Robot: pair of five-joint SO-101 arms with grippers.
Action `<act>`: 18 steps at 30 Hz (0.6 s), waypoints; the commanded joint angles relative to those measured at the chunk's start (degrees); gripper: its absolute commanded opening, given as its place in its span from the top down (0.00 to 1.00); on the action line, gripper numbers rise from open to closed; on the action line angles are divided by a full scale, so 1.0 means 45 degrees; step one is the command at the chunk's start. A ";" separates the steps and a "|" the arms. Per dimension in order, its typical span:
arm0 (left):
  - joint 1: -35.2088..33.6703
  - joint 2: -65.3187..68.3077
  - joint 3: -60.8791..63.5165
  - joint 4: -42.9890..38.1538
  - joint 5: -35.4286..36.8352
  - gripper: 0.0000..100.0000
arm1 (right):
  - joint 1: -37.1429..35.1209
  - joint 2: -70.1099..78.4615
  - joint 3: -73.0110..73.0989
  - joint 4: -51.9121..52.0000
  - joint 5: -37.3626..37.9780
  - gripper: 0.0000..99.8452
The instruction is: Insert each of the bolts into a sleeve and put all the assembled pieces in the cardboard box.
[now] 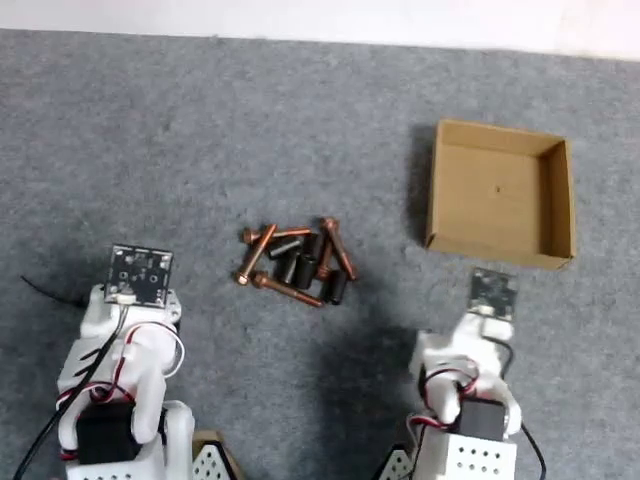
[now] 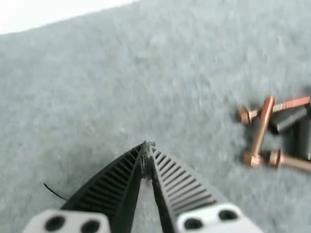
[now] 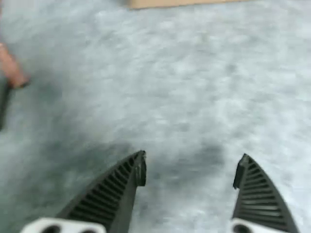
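Cardboard box (image 1: 500,195), brown, square and open-topped, sits empty just ahead of the right tool (image 3: 192,162), whose jaws stand wide apart, holding nothing. Left tool (image 2: 147,145) is pinched closed, also empty. Ahead of and between both tools, copper-coloured metal bolts (image 1: 288,289) lie heaped with short black cylindrical sleeves (image 1: 300,258), touching one another. No bolt appears sleeved; seemingly every pairing and every drop-off remains to be done.

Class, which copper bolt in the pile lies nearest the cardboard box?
The bolt on the black sleeves' side facing the cardboard box; the other bolts lie farther away.
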 commanded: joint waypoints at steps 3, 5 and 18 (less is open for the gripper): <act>0.0908 0.0303 -0.0850 -0.1641 0.0430 0.99 | 0.2335 -0.0147 0.1905 -0.0342 0.1407 0.72; 0.1221 0.0791 -0.0811 -0.1993 0.0488 0.99 | 0.2374 -0.0147 0.1905 -0.0381 0.2051 0.72; 0.1553 1.2142 -0.3233 -0.5177 0.3399 0.99 | 0.3722 -0.0166 0.1885 -0.1104 0.2618 0.72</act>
